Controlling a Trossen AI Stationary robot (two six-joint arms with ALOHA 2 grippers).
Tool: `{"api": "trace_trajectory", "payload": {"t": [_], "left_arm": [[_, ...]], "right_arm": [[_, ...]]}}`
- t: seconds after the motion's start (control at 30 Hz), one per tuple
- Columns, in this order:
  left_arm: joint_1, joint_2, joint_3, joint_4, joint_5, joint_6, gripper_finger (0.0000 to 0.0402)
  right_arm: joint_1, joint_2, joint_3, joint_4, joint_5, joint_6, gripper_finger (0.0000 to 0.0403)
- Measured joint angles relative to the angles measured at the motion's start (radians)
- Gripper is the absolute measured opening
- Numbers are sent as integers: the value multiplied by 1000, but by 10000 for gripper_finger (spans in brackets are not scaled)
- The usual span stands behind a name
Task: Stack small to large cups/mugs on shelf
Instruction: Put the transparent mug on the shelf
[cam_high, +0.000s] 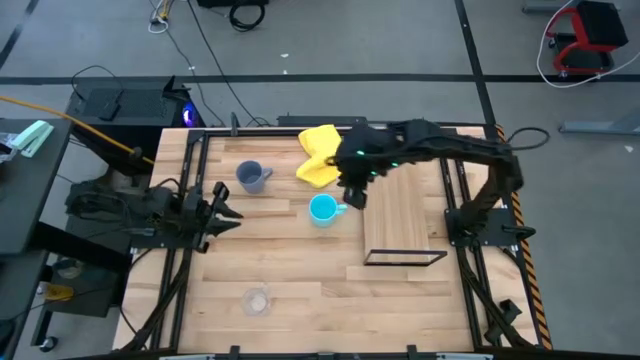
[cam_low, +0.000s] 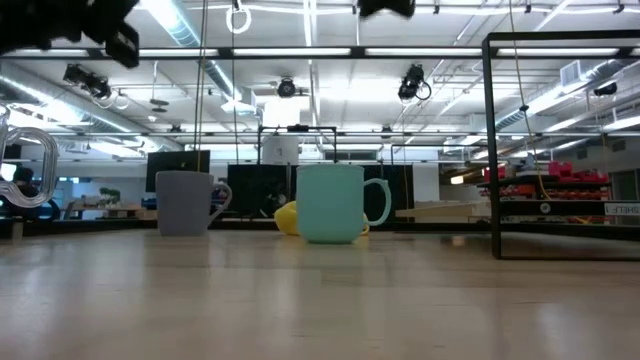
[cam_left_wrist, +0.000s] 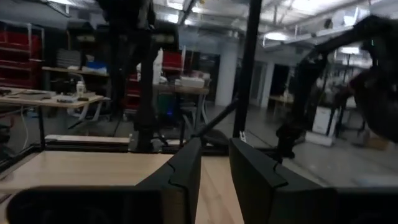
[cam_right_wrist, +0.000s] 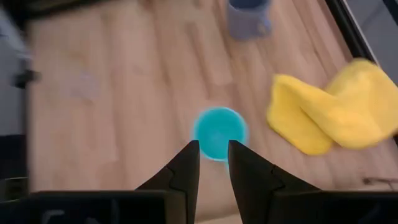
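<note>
- Glass cup (cam_high: 256, 299): sitting nearest, 6 o'clock on table; judging fragile, slick; take it by the wall.
- Left gripper (cam_high: 226, 213): waiting at 9 o'clock, fingers slightly parted, holding nothing.
- Cyan mug (cam_high: 323, 209): sitting mid-table; looking rigid, glossy; rim or handle grip.
- Right gripper (cam_right_wrist: 212, 163): hovering over it, fingers slightly apart, empty.
- Shelf (cam_high: 408, 212): lying at 3 o'clock.
- Grey mug (cam_high: 250, 176), cloth (cam_high: 320, 154): sitting farthest, 12 o'clock.
- Counting: three cups, one shelf, one cloth.
</note>
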Motion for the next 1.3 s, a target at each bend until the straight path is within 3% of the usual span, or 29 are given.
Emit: {"api": "trace_trajectory", "payload": {"t": [0.13,0.27,0.57,0.73,1.0,1.3], "left_arm": [[-63,170,189,-264,-133,-14,90],[-127,392,417,-658,-266,-183,85],[-320,865,932,-1323,-275,-671,65],[-484,1080,1101,-1579,-237,-993,56],[-683,1255,1137,-1587,-206,-1400,63],[-705,1349,1137,-1381,-244,-1464,89]], "right_arm": [[109,-67,0,2,51,61,90],[238,-94,0,-8,147,113,89],[522,-70,-19,-96,380,312,89],[652,-65,-120,-98,415,468,89],[779,-63,-308,2,422,692,89],[882,-64,-414,114,479,793,89]]}}
